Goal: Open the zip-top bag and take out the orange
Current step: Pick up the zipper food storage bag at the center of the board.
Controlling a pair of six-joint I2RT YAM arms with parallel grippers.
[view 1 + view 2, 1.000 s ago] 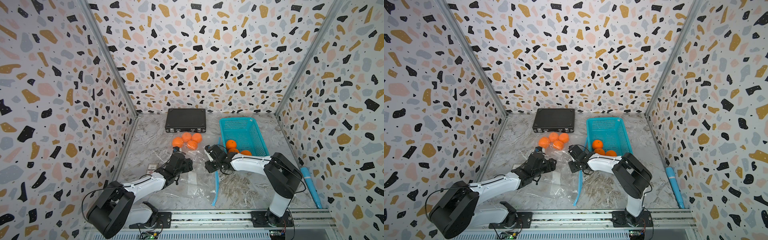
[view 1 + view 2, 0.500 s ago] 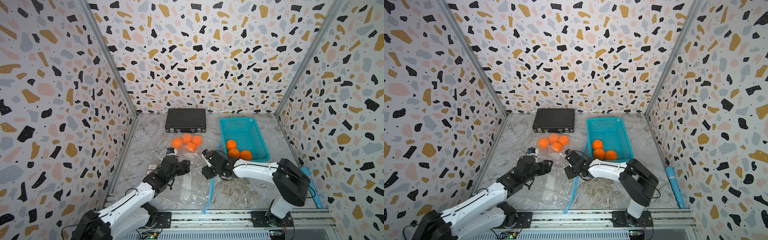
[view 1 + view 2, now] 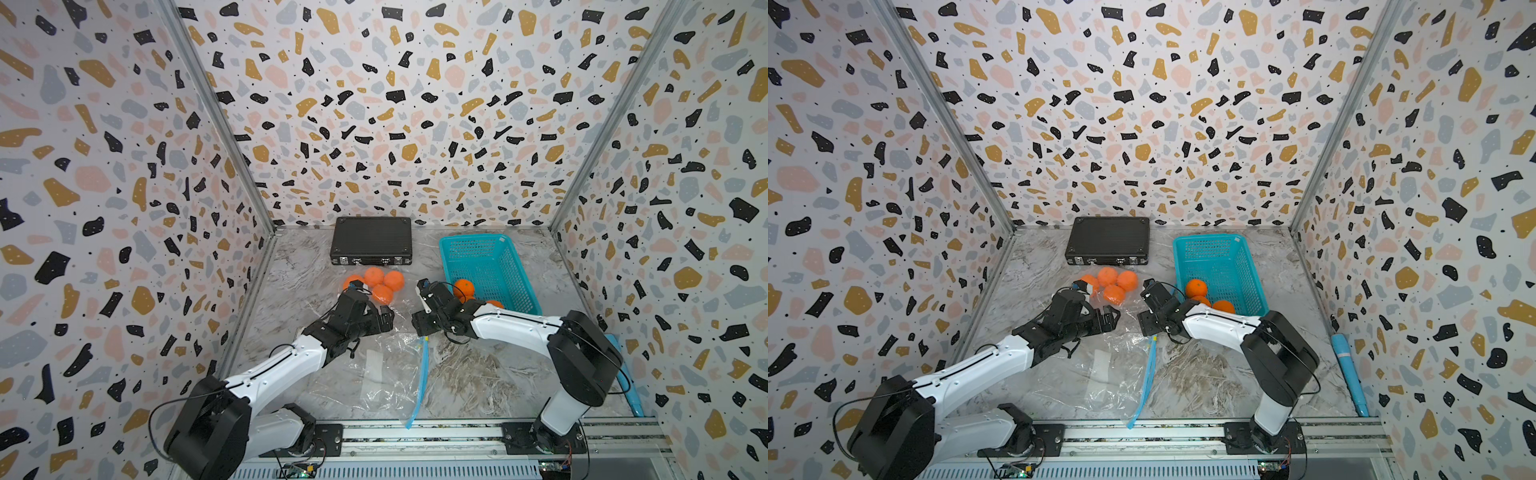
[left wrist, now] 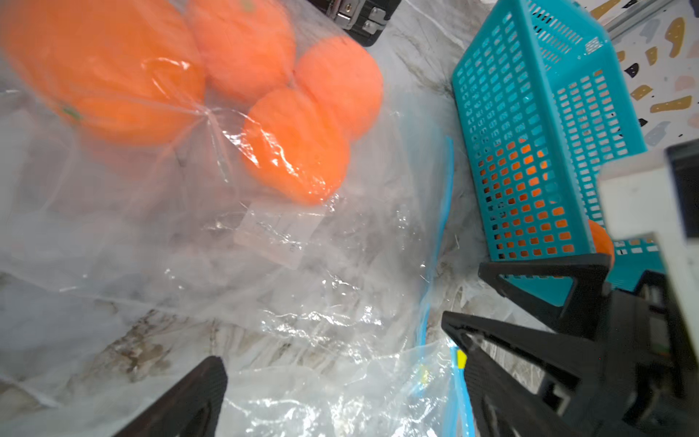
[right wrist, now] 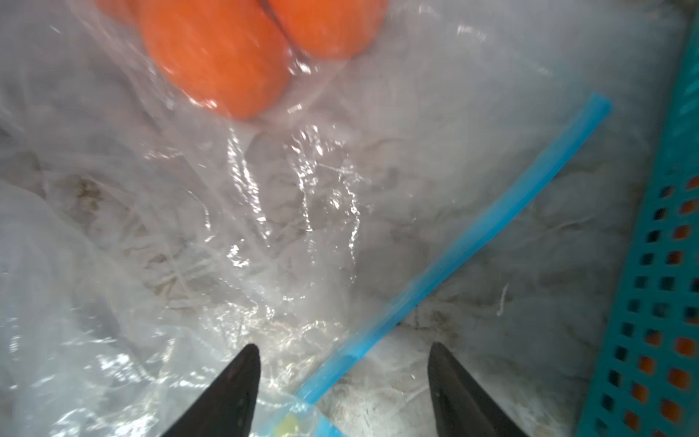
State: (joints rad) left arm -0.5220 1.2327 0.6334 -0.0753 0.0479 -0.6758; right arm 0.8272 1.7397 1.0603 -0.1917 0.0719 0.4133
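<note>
Between the two claws on the bench (image 3: 478,374), the clear zip-top bag (image 3: 386,374) lay crumpled, its four oranges (image 3: 376,282) bunched at the far end, just beyond the left claw (image 3: 384,320). Both claws stood open and held nothing. The bag's blue zip strip (image 5: 472,230) ran beneath the gap of the right claw (image 5: 342,378).

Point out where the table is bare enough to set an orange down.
The table is bare along the left wall, beside the black case and bagged oranges. Another patch lies between the blue zip strip and the right arm's base. Crowded: the middle, from the bag to the teal basket.
</note>
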